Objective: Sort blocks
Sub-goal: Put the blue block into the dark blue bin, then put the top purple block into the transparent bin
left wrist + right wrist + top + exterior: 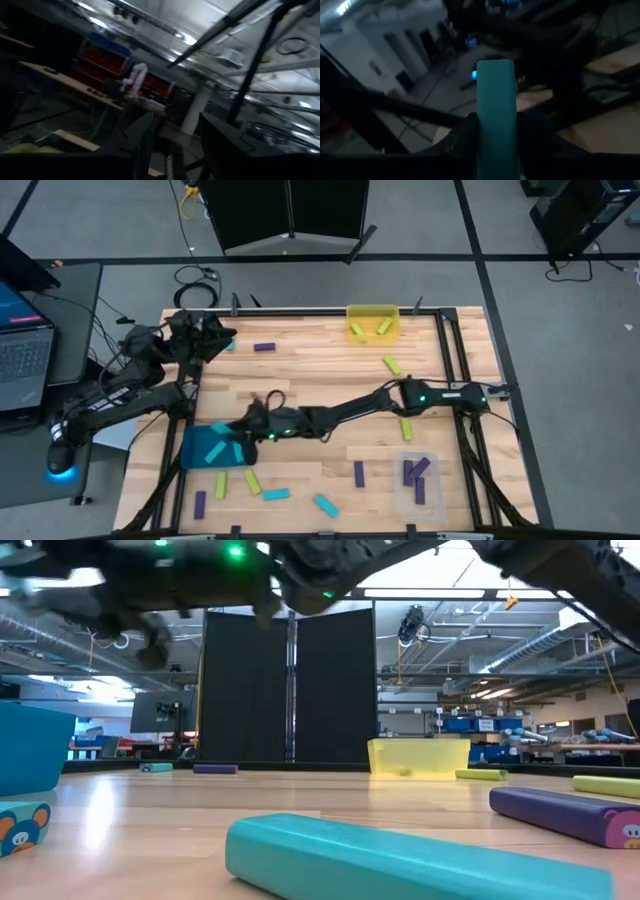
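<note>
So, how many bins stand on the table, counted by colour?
Teal bin: 1
Yellow bin: 1
Clear bin: 1
Total: 3 bins

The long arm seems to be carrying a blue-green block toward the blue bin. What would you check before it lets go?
1. Block held: ok. The right gripper is shut on the cyan block.
2. Gripper over the teal bin: ok; the high view shows it at the bin's right edge.
3. Colour match: ok; the cyan blocks in the bin match.
4. Room in bin: ok; much of its floor is bare.
5. Left gripper clear: ok; it waits at the table's far left corner.
6. Drop height: ok; a short drop into the bin.
</note>
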